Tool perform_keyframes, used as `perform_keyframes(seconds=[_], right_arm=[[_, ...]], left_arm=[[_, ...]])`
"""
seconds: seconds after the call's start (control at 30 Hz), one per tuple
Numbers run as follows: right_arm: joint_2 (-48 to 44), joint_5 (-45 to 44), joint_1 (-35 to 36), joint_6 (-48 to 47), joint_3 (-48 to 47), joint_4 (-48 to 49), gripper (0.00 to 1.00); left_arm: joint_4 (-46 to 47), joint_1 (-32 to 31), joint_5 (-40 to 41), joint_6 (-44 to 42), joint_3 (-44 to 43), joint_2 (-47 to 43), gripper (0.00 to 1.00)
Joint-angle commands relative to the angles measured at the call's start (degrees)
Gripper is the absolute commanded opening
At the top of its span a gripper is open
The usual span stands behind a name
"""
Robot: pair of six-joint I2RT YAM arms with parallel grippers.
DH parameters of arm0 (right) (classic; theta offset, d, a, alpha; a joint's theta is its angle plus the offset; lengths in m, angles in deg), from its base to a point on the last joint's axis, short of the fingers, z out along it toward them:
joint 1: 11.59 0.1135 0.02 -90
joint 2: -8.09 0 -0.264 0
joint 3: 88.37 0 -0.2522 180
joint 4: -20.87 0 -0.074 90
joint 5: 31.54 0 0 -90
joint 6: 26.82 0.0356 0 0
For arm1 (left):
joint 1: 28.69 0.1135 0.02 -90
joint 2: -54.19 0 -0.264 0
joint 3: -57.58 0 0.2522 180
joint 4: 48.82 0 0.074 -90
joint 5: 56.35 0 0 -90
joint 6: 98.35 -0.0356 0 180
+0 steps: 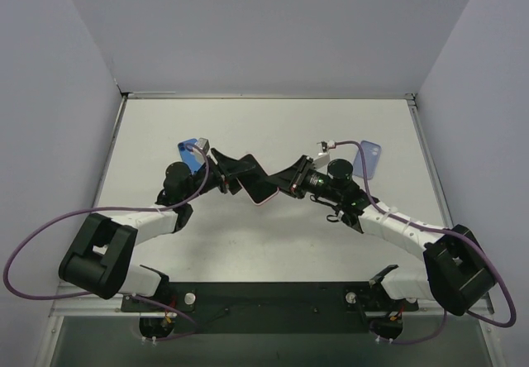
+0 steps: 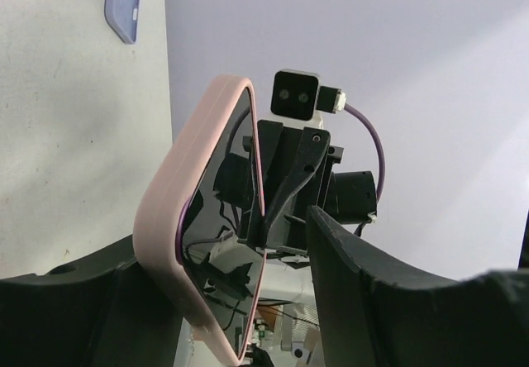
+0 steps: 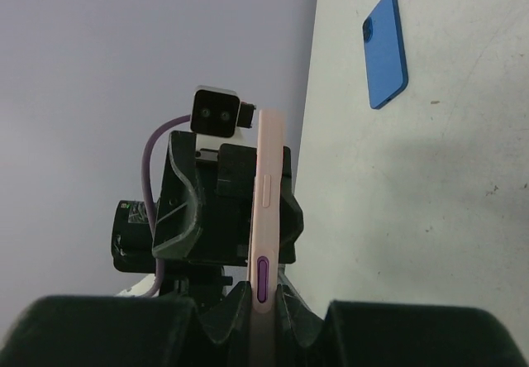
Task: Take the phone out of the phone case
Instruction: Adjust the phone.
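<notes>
Right end effector (image 3: 263, 297) pinches the phone case (image 3: 266, 185) edge, left end effector (image 2: 227, 259) spread around it; phone (image 2: 221, 197) still inside.

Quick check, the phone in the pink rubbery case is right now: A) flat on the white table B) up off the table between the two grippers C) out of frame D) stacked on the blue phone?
B: the phone in the pink rubbery case is raised between the left gripper and the right gripper, whose fingers pinch its thin edge.

A white table (image 1: 273, 127) sits enclosed by plain pale walls (image 1: 273, 28) on three sides.
</notes>
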Motion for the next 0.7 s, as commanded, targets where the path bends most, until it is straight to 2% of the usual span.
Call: perform_keyframes(seconds=[0.0, 0.07, 0.1, 0.2, 0.27, 0.33, 0.37, 0.4, 0.5, 0.67], right_arm=[[-0.9, 0.6, 1.0, 1.2, -0.1, 9.0, 0.00], [-0.8, 0.0, 1.4, 1.4, 0.2, 9.0, 0.00], [-0.9, 0.0, 1.4, 1.3, 0.3, 9.1, 0.00], [-1.0, -0.4, 1.6, 1.4, 0.6, 8.9, 0.00], [-1.0, -0.3, 1.8, 1.3, 0.3, 8.1, 0.00], [-0.6, 0.6, 1.7, 1.8, -0.5, 6.2, 0.00], [-0.8, 1.0, 1.1, 1.8, -0.4, 5.6, 0.00], [-1.9, 0.8, 0.8, 1.8, -0.2, 4.9, 0.16], [-5.0, 0.0, -0.5, 1.0, 0.8, 0.7, 0.37], [-7.1, 0.9, -1.4, 4.2, 2.1, 2.0, 0.35]], left_arm=[[3.8, -0.1, 1.8, -0.1, -2.9, 0.0, 0.60], [3.7, -0.1, 2.2, -0.1, -3.0, 0.1, 0.52], [3.5, -0.1, 2.3, 0.0, -3.1, 0.1, 0.45], [2.6, -0.1, 2.5, -0.3, -3.1, -0.3, 0.39], [1.7, -0.1, 2.7, -0.7, -3.3, -0.9, 0.23], [0.6, 0.1, 2.6, -1.1, -3.6, -0.9, 0.00], [0.6, 0.2, 2.5, -1.1, -3.7, -1.0, 0.00], [0.6, 0.3, 2.2, -1.1, -3.5, -1.1, 0.00], [-0.1, 0.8, 2.3, -1.5, -3.5, -1.6, 0.00], [0.3, 0.9, 2.6, -1.1, -3.5, -1.9, 0.00]])
